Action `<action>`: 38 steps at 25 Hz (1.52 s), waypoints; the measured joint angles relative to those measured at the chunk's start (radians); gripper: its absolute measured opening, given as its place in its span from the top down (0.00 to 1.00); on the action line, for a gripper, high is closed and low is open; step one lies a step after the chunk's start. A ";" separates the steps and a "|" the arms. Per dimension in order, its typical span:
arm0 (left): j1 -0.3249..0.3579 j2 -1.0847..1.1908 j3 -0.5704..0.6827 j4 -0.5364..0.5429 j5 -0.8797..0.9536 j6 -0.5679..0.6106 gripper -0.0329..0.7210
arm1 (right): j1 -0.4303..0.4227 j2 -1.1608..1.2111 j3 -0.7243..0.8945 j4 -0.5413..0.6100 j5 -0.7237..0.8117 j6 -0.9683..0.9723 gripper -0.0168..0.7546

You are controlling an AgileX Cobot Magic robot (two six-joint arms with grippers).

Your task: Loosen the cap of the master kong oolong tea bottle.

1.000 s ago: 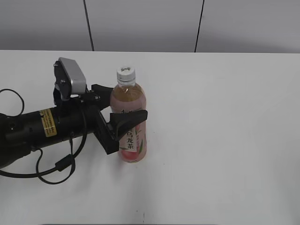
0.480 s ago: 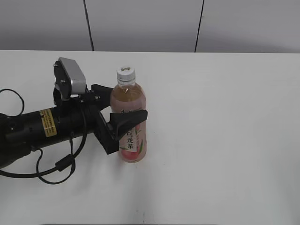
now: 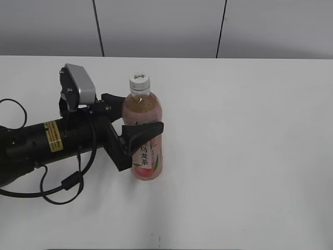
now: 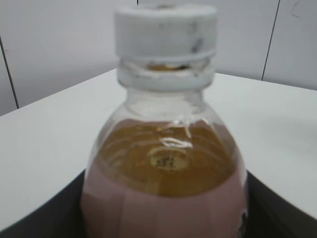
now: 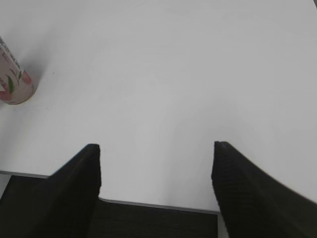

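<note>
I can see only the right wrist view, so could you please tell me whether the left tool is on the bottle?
Observer: Yes. In the exterior view the left tool is clamped around the middle of the bottle, which stands upright on the table.
Operator: Thank you. Is the cap on?
Observer: Yes, the white cap sits on the neck; the left wrist view shows it close up.
Operator: And is my right tool anywhere near it?
Observer: No. The right tool does not appear in the exterior view at all; nothing is touching the cap.
</note>
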 joint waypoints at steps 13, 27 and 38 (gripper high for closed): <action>0.000 0.000 0.000 -0.001 0.001 0.000 0.34 | 0.000 0.244 -0.032 -0.124 -0.212 0.000 0.39; 0.000 0.000 0.000 -0.005 -0.001 0.000 0.34 | 0.000 1.062 -0.462 0.254 -0.343 -0.305 0.39; 0.000 0.000 0.000 0.004 0.000 0.000 0.34 | 0.112 1.406 -0.816 0.375 -0.235 -0.459 0.40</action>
